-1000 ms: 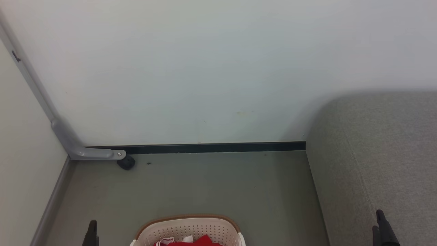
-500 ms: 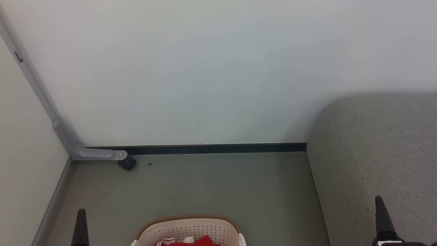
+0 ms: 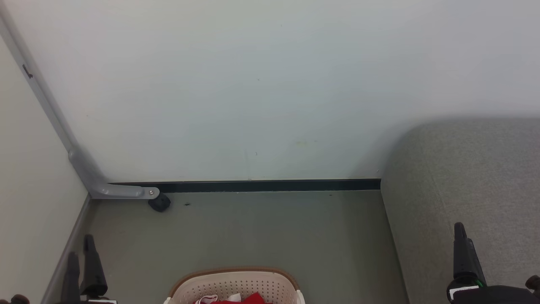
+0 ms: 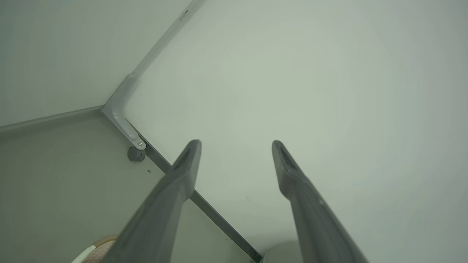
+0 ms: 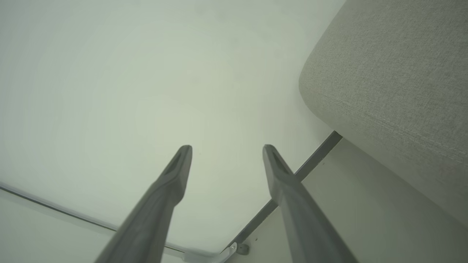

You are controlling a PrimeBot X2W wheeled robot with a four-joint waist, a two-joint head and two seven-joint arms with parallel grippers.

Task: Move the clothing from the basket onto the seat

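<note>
We stand at the start: the red clothing (image 3: pixel 230 299) lies in the basket (image 3: pixel 236 283), the sofa (image 3: pixel 476 177) beside it bare, our left gripper (image 4: pixel 237 142) and right gripper (image 5: pixel 227 147) both spread wide, empty.

The basket (image 3: pixel 236 285) is cream-white with rows of small round holes and a brown rim. The clothing (image 3: pixel 253 299) is bright red with some white. The seat (image 3: pixel 464 177) is grey, finely woven. The floor (image 3: pixel 253 230) is dull grey-green.

Pale wall (image 3: pixel 270 84), grey-green floor (image 3: pixel 253 228)
</note>
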